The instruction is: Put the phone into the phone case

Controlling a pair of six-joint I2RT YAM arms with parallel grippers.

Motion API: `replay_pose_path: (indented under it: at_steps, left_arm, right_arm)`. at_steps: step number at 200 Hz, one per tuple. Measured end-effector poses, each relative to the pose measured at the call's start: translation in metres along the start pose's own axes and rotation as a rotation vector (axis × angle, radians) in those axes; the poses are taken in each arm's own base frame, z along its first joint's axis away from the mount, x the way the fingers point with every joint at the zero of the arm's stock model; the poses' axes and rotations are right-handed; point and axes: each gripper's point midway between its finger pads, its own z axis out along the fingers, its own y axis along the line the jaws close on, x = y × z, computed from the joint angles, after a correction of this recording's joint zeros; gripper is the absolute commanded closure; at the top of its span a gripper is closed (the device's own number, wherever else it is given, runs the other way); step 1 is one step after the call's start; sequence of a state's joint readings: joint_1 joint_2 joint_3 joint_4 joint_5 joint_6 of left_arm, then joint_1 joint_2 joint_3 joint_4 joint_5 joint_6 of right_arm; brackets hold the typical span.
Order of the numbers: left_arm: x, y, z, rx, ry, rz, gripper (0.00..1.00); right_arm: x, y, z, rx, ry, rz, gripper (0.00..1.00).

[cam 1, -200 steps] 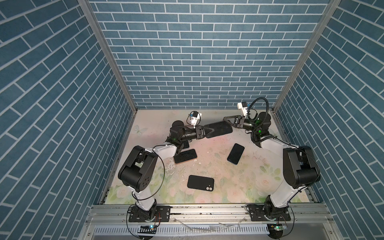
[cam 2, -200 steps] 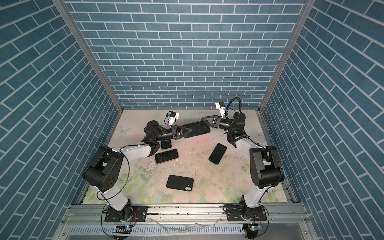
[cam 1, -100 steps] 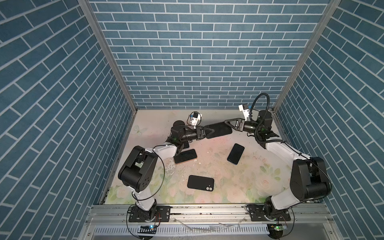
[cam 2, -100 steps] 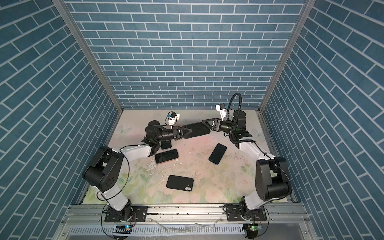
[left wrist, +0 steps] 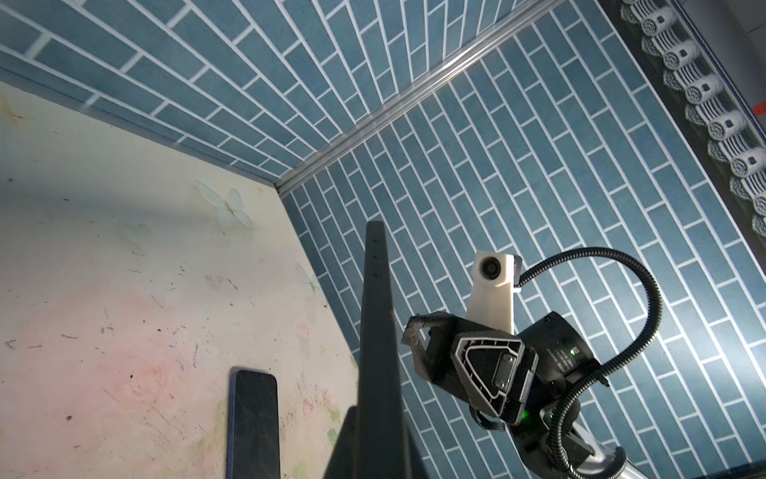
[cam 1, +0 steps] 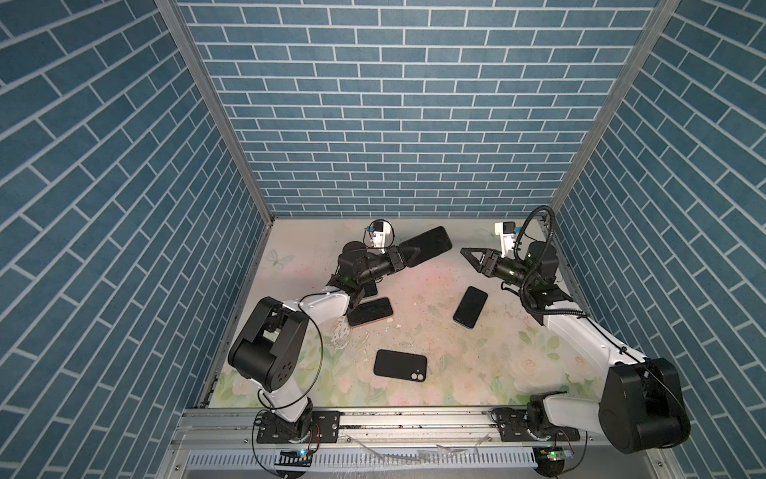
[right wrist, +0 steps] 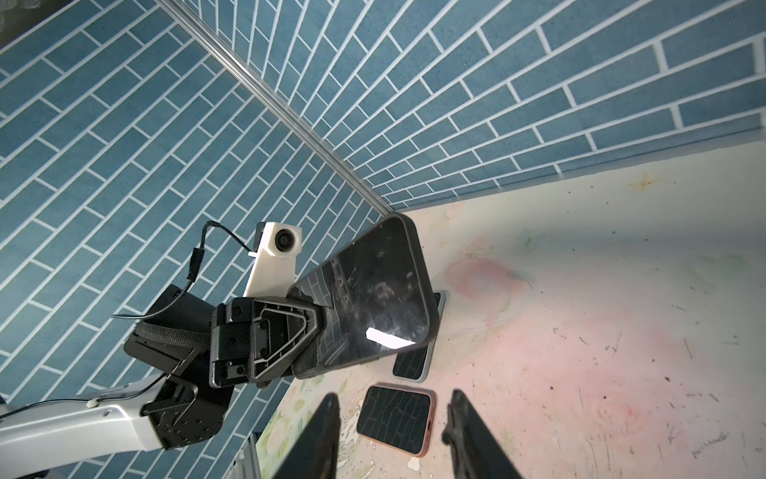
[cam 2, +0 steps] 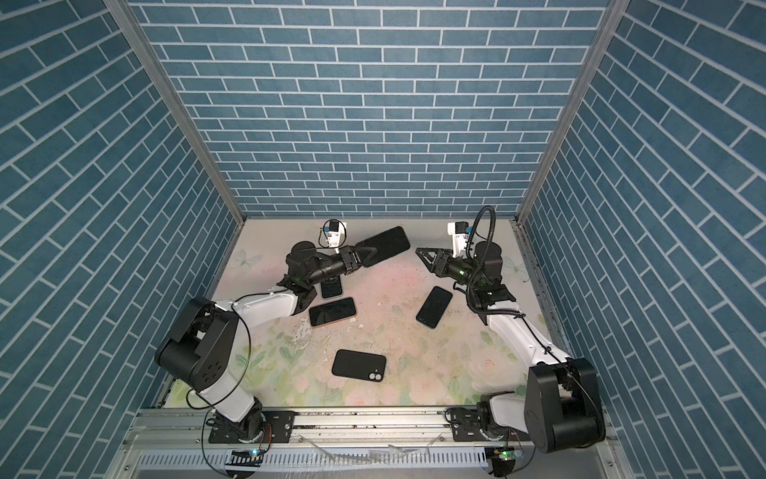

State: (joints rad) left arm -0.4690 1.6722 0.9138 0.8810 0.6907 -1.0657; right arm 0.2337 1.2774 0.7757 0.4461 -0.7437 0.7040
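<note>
A dark phone (cam 1: 427, 245) is held above the back of the table, its screen (right wrist: 373, 302) framed by the dark rim of a phone case. My left gripper (cam 1: 411, 256) is shut on its near end. In the left wrist view the cased phone (left wrist: 375, 315) shows edge-on between the left gripper's (left wrist: 375, 439) fingers. My right gripper (cam 1: 467, 253) hovers to the right of it, open and holding nothing, with a clear gap to the phone. Seen from the right wrist, the right gripper's (right wrist: 393, 398) fingers are spread over the table.
A phone with a pink rim (cam 1: 370, 312) lies under the left arm, and another phone (cam 2: 331, 289) is half hidden behind it. A blue-edged phone (cam 1: 470, 307) lies right of centre. A black case or cased phone (cam 1: 400, 365) lies back-up near the front. Brick walls close three sides.
My right gripper was shut at the far end of the held phone; it has opened, let go and drawn back to the right. The left gripper still holds the phone but has turned it, its free end swinging toward the back.
</note>
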Motion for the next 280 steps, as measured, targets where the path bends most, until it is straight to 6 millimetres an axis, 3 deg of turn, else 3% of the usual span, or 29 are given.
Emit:
replay_pose_path:
  at_steps: [41, 84, 119, 185, 232, 280]
  left_arm:
    - [-0.006, 0.009, 0.006, -0.01, -0.059, -0.041, 0.99]
    - [0.001, 0.017, 0.015, -0.011, -0.095, -0.102, 0.99]
    - [0.0, 0.01, 0.017, 0.027, -0.14, -0.126, 0.99]
    - [-0.002, -0.004, 0.015, 0.081, -0.204, -0.134, 1.0]
    - [0.003, -0.014, 0.018, 0.114, -0.202, -0.134, 0.99]
    - [0.002, -0.016, 0.018, 0.118, -0.21, -0.134, 0.96]
  right_arm:
    - [0.008, 0.002, 0.006, -0.022, -0.047, 0.058, 0.56]
    - [0.032, 0.01, 0.029, -0.055, -0.109, 0.166, 0.5]
    - [0.024, 0.021, 0.039, -0.103, -0.184, 0.205, 0.46]
    - [0.017, 0.004, 0.055, -0.109, -0.239, 0.313, 0.44]
    - [-0.002, 0.014, 0.069, -0.177, -0.266, 0.316, 0.53]
    - [-0.003, 0.019, 0.083, -0.223, -0.256, 0.347, 0.69]
